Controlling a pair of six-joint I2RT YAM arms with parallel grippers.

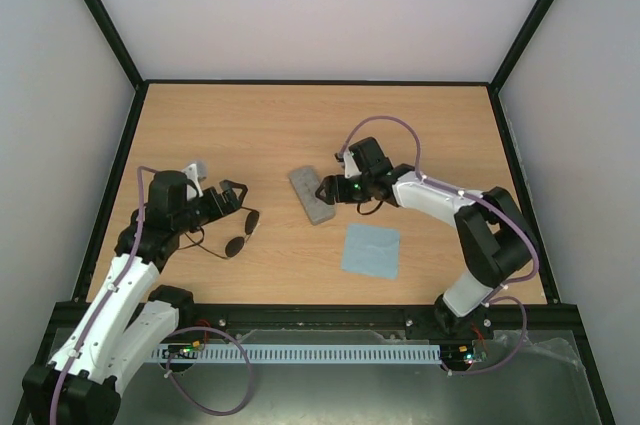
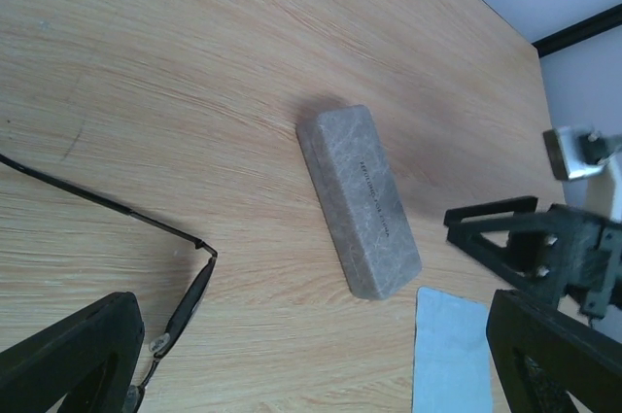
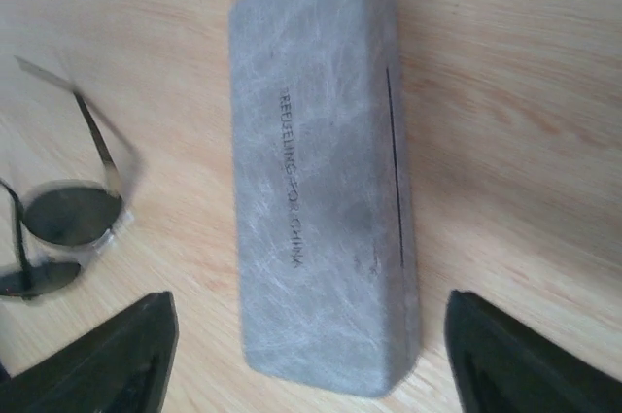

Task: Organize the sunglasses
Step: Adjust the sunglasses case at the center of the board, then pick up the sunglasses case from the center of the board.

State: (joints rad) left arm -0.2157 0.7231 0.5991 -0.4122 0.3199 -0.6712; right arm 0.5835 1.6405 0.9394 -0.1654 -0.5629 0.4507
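We find the sunglasses (image 1: 241, 232) lying on the wood-grain table (image 1: 300, 125), temple arms unfolded, just beside the left gripper (image 1: 230, 195), whose fingers stand wide apart and grasp nothing. A light blue cloth (image 1: 371, 250) lies flat to the right. Beyond it the grey case (image 1: 311, 195) rests closed, its contents hidden, with the right gripper (image 1: 327, 188) likewise spread, one finger at either side of the case's end. Plain white walls (image 1: 320, 5) enclose the table.
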